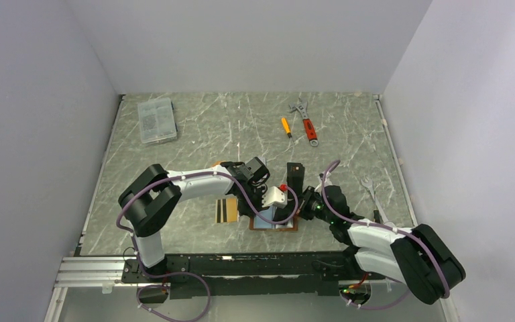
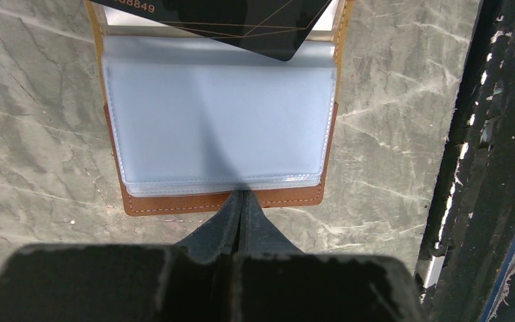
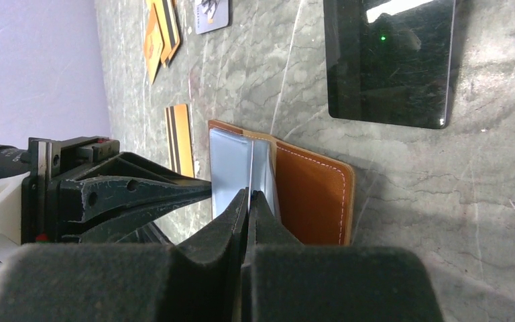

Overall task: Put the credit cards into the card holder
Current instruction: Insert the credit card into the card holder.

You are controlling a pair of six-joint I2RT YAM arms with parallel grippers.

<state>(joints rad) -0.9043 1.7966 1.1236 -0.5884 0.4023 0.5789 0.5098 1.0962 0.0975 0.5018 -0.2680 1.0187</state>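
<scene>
The tan card holder (image 1: 288, 227) lies open on the table, clear sleeves (image 2: 218, 114) facing up. My left gripper (image 2: 243, 194) is shut, its tips at the sleeves' near edge over the leather rim (image 2: 174, 202); whether they pinch the plastic does not show. My right gripper (image 3: 249, 196) is shut on a black card over the holder. A larger black case-like object lies just past the holder (image 3: 315, 194). A gold credit card with black stripes (image 1: 226, 210) sits to the holder's left. Orange cards (image 3: 154, 40) and a grey printed one (image 3: 211, 13) lie farther off.
A clear plastic box (image 1: 157, 120) stands at the back left. An orange-handled screwdriver (image 1: 285, 127) and a red-handled adjustable wrench (image 1: 306, 122) lie at the back. A silver wrench (image 1: 370, 190) lies at the right. The black base rail (image 1: 241, 265) runs along the near edge.
</scene>
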